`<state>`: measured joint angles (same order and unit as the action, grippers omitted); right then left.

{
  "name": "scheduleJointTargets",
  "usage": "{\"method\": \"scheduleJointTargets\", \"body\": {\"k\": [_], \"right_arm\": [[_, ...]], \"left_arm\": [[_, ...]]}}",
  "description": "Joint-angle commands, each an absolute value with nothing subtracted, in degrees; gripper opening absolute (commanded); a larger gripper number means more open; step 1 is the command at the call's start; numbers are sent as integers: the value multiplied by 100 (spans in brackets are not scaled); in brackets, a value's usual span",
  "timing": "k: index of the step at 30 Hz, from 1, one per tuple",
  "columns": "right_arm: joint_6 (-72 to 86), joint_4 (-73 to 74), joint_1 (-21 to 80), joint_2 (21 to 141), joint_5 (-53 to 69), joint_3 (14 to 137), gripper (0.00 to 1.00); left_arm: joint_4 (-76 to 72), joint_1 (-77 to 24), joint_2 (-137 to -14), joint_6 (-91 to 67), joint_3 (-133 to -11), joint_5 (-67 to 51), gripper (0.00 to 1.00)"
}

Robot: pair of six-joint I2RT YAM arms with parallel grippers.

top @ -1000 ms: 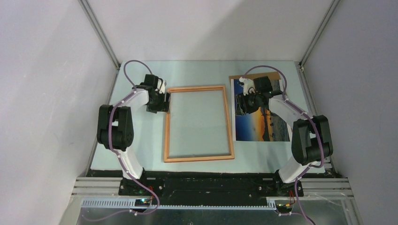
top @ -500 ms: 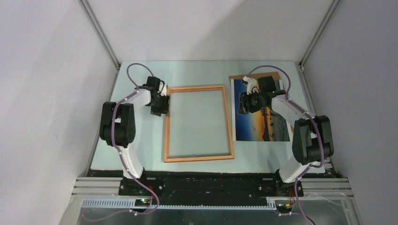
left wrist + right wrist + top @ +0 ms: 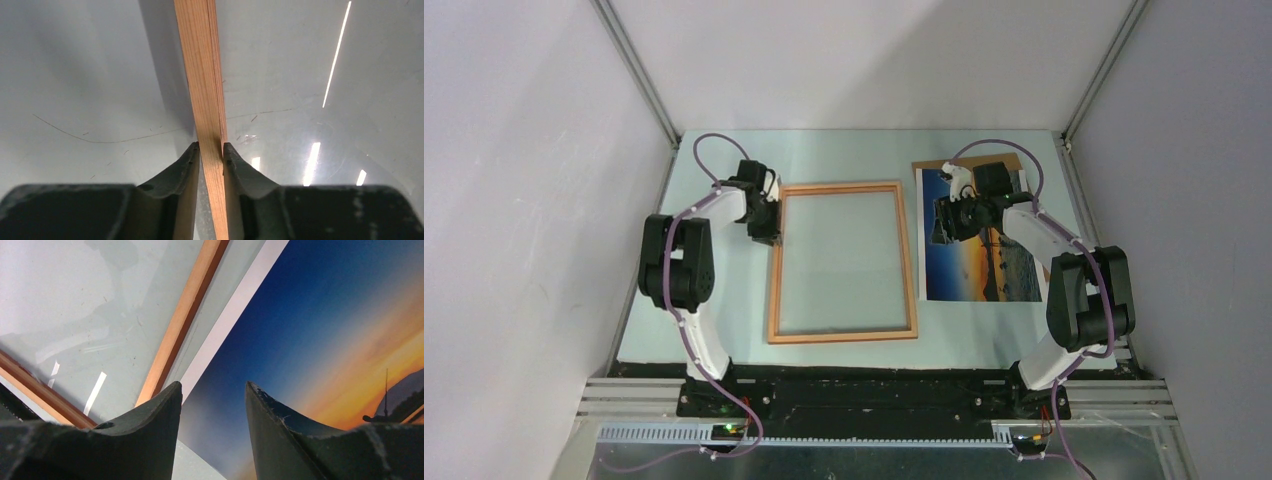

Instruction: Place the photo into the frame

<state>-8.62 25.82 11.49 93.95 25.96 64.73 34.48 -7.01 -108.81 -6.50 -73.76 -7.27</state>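
Photo [image 3: 979,265] lies picture side up on the right of the table [image 3: 844,150], with a brown board [image 3: 999,159] showing from under its far end. Its white border is just beside the frame [image 3: 844,336]. Right jaws stand partly apart above its far left part, holding nothing; whether they touch it I cannot tell. The frame lies at the table's middle, slightly skewed. Left jaws pinch its left rail near the far corner, a fingertip [image 3: 190,157] against each side of the wood.

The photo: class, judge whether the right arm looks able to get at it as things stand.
Probably yes: the right claw hangs open above the photo near its left edge, nothing lies between them, and the frame sits alongside.
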Motion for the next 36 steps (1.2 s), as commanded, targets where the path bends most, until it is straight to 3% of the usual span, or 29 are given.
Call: {"method": "scheduleJointTargets", "body": {"k": [1,8,28,32,36], "right_arm": [[-856,2452,1107,9259,2557,6478,53],[-888,2453,872,9193,2338,6456,53],[-1349,2707,-652,9120,1450,6400,56],[-1427,2708,-936,9212,1240,6398,57],[-1486,2734,-1171,9314,1096,6405,60]], "left_arm": [[3392,-681,-10966,-824,-7688,-570,23],[3476,-551,-11161,-976,-7974,-650,1],[3503,-98,-11722,-1441,-8659,-1080,0],[3542,-97,-11770,-1406,-8760,-1094,12],[3582,-97,-11781,-1389,-8802,-1089,33]]}}
